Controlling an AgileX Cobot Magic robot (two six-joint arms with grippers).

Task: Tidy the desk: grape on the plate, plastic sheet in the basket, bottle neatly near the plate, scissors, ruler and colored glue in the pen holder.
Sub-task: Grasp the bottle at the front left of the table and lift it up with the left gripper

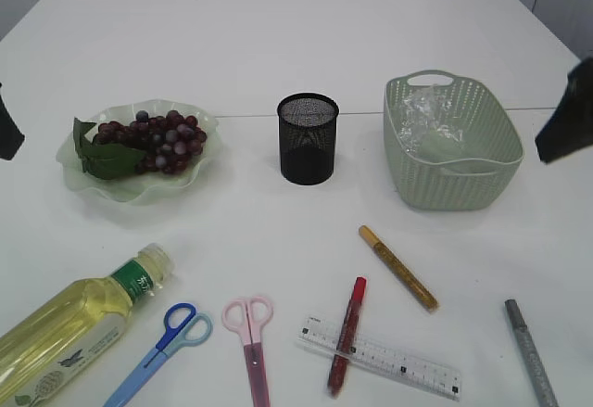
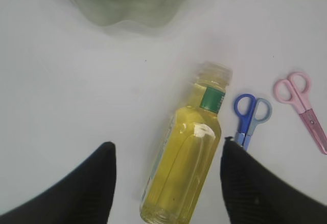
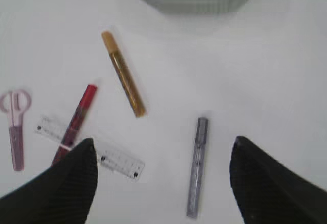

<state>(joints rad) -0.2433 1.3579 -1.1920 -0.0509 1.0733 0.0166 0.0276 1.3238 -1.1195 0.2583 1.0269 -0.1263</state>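
The grapes (image 1: pixel 153 140) lie on the green plate (image 1: pixel 88 184). The plastic sheet (image 1: pixel 428 120) is in the green basket (image 1: pixel 454 180). The black pen holder (image 1: pixel 308 138) stands mid-table. The bottle (image 1: pixel 74 328) (image 2: pixel 186 157) lies flat at front left, between my open left gripper's (image 2: pixel 166 170) fingers and below them. Blue scissors (image 1: pixel 162 347) (image 2: pixel 250 117), pink scissors (image 1: pixel 252 337) (image 2: pixel 301 106), ruler (image 1: pixel 380 356) (image 3: pixel 110 155), red glue (image 1: pixel 346 333) (image 3: pixel 76 122), gold glue (image 1: pixel 398 268) (image 3: pixel 124 76) and grey glue (image 1: pixel 528 337) (image 3: pixel 196 165) lie in front. My right gripper (image 3: pixel 163 168) is open above the grey glue.
Both arms show only as dark shapes at the left (image 1: pixel 7 129) and right (image 1: pixel 567 120) edges of the exterior view. The red glue lies across the ruler. The table's far half is bare white.
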